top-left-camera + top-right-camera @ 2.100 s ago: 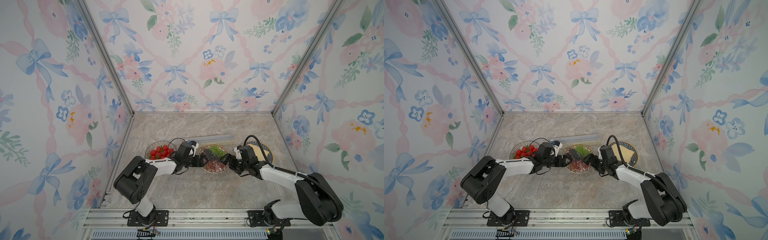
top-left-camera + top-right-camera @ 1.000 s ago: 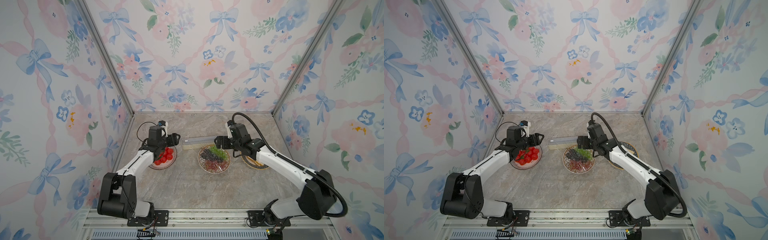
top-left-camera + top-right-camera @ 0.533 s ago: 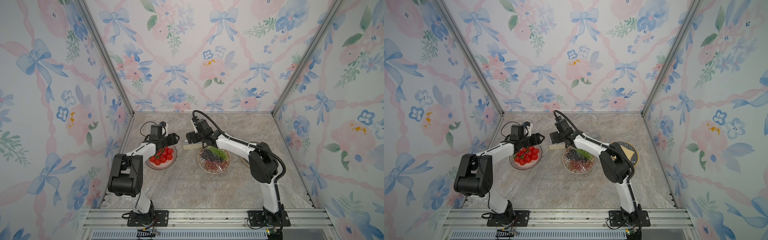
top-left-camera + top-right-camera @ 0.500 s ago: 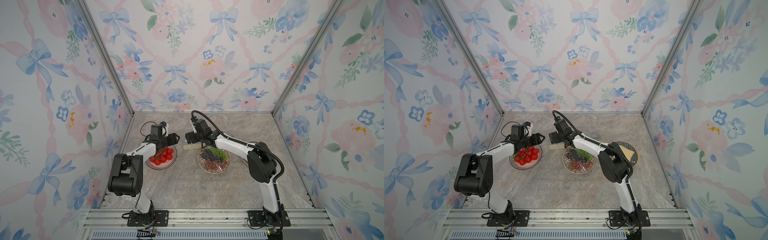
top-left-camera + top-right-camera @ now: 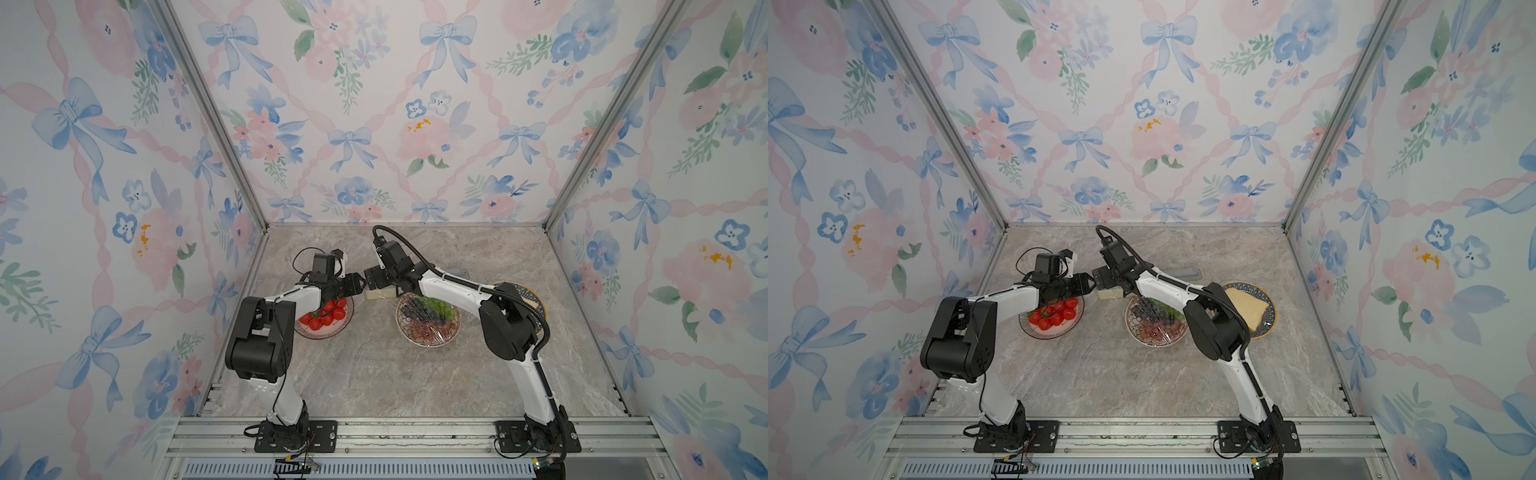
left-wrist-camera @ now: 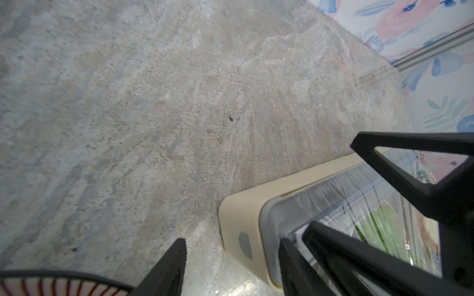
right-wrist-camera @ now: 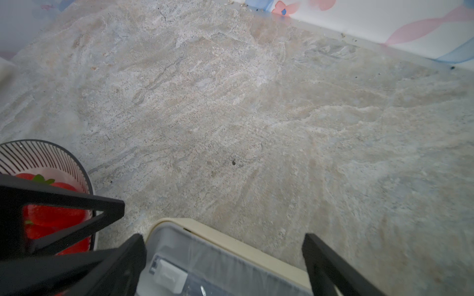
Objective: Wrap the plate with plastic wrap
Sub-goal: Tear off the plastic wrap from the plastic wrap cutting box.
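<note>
Three plates lie nearer to us than the cream box (image 5: 376, 294) — a plate of tomatoes (image 5: 324, 336) off its left end, the plate of grapes and greens (image 5: 428, 344) just in front of it, a plate of bread (image 5: 1266, 324) off its right end. At the box's left end we find both tools: the left gripper (image 6: 232, 246) spread around that end, the right gripper (image 7: 223, 243) spread wide astride the box. Inside the box, under its grey lid (image 7: 179, 243), we see the plastic wrap (image 6: 331, 189) — crinkled, glossy.
</note>
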